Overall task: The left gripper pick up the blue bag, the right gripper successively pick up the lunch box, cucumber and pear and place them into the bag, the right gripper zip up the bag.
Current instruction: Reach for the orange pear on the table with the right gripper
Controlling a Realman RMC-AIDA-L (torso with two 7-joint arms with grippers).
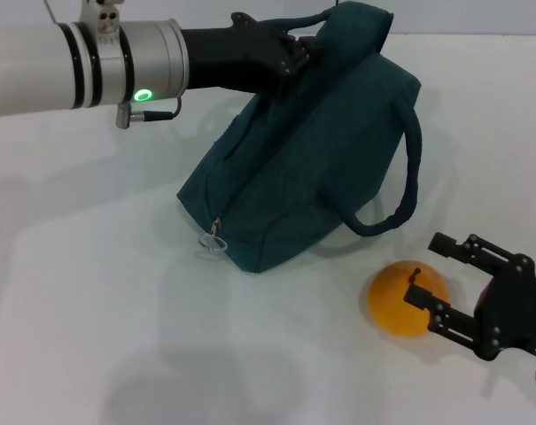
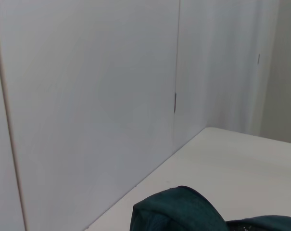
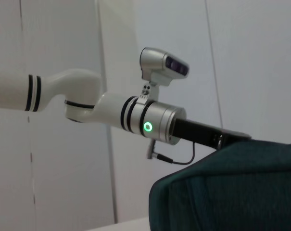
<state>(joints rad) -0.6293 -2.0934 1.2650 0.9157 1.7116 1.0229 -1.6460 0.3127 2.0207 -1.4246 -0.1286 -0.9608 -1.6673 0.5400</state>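
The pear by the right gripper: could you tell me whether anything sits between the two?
Nothing visible does. The right gripper is open beside the pear, one finger already over it. The left gripper holds up the blue bag on the pear's far side.

Blue bag (image 1: 312, 142) matt woven cloth w/ padded handles, pear (image 1: 407, 298) smooth, slight sheen, left gripper (image 1: 281, 55) matt black plastic, wrist cuff (image 1: 148, 62) brushed metal, table (image 1: 90, 292) smooth white.
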